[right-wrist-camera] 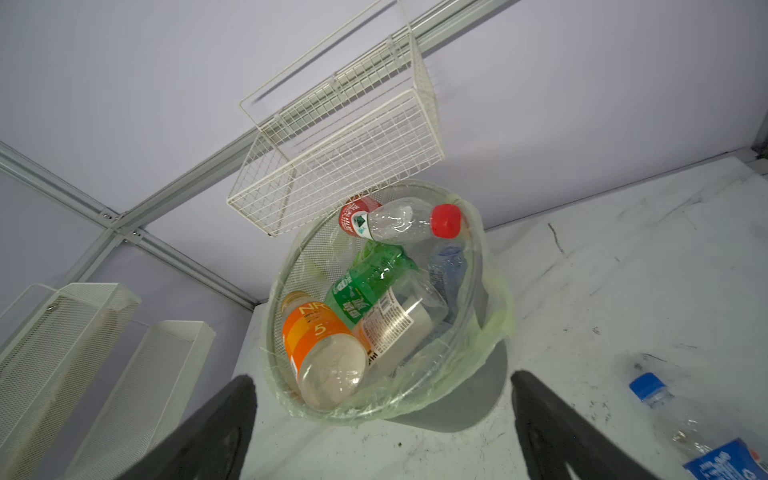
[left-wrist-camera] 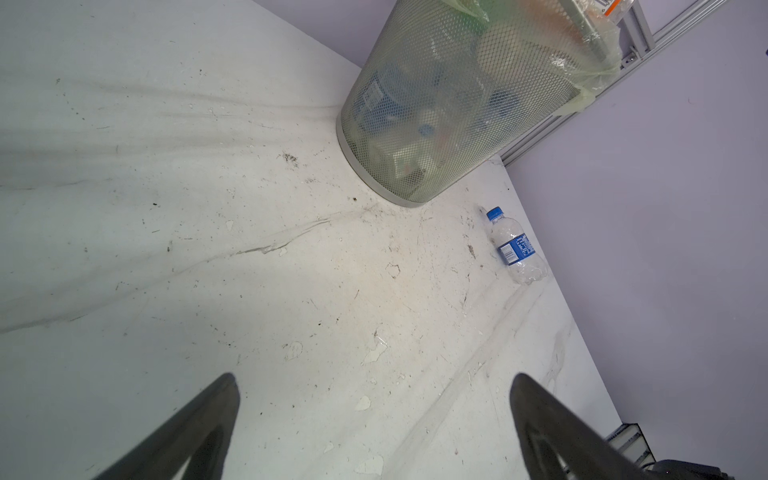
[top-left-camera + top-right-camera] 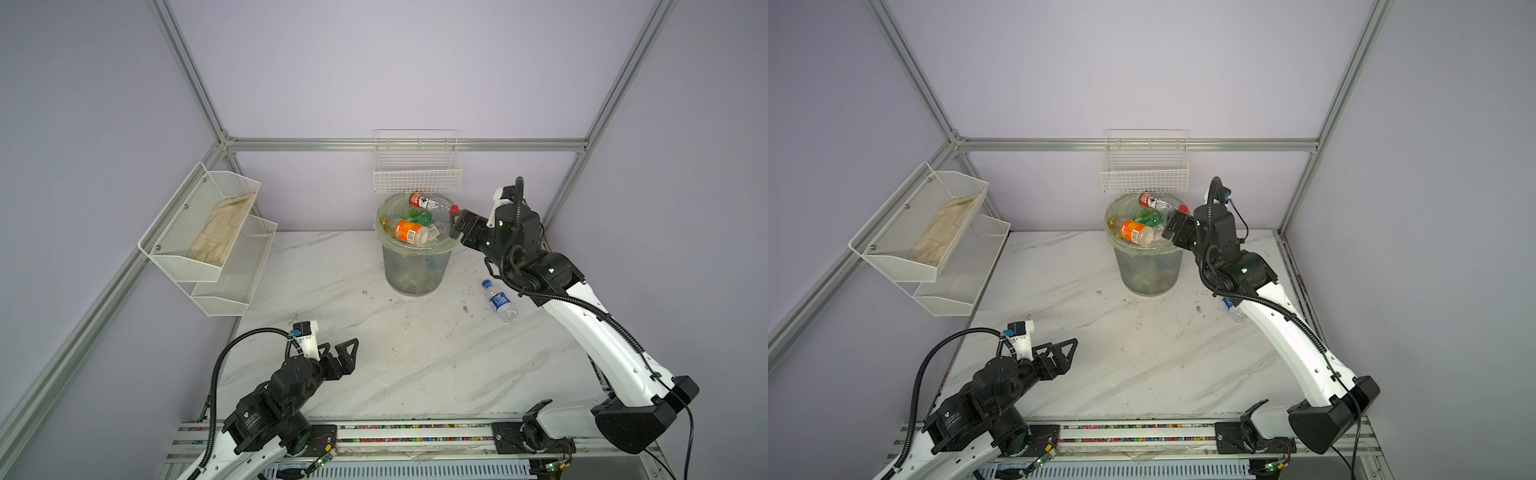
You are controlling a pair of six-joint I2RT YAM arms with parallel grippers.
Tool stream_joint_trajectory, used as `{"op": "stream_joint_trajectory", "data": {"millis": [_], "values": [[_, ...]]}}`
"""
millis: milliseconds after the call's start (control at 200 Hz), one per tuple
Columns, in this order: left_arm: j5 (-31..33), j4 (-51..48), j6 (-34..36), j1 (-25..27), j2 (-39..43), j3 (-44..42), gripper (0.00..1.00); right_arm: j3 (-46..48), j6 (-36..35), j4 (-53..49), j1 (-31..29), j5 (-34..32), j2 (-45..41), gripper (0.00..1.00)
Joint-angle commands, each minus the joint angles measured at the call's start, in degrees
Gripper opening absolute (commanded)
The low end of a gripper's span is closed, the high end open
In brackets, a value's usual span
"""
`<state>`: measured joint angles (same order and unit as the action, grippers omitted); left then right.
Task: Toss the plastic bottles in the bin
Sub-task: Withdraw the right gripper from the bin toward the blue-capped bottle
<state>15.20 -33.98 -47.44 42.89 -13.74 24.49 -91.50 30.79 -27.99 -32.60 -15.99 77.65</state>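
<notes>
A white wire basket [image 3: 417, 176] hangs on the back wall [image 3: 395, 75] — a two-tier mesh shelf [image 3: 187, 266] holds a beige cloth [image 3: 220, 230].

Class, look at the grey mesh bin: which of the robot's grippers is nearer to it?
Right. The right gripper hangs open at the rim of the bin. The left gripper is open over the near left part of the table, well away from it.

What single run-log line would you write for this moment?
left pincer: open, empty | right pincer: open, empty, by bin rim | blue-label bottle: lying on table
</notes>
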Motion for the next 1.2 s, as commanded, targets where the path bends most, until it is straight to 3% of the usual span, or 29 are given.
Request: {"op": "stream_joint_trajectory", "data": {"millis": [0,215,435,805,1190], "values": [[0.1,1.8,0.0,0.3,-0.1,0.3,1.0,1.9,-1.0,-6.6,1.2,-4.4,0.5,0.97],[0.0,1.8,0.1,0.3,0.1,-0.1,1.0,10.4,-0.4,-7.8,10.4,-1.4,0.8,0.97],[0.0,1.8,0.1,0.3,0.8,-0.6,1.0,17.1,1.3,-8.5,17.8,-3.2,5.3,0.97],[0.1,1.4,0.2,0.3,0.8,-0.6,1.0,21.2,4.7,-10.0,24.1,-3.4,17.2,0.97],[0.3,1.5,0.0,0.3,0.9,-0.8,1.0,23.3,3.4,-8.2,24.8,-1.9,22.1,0.97]]}}
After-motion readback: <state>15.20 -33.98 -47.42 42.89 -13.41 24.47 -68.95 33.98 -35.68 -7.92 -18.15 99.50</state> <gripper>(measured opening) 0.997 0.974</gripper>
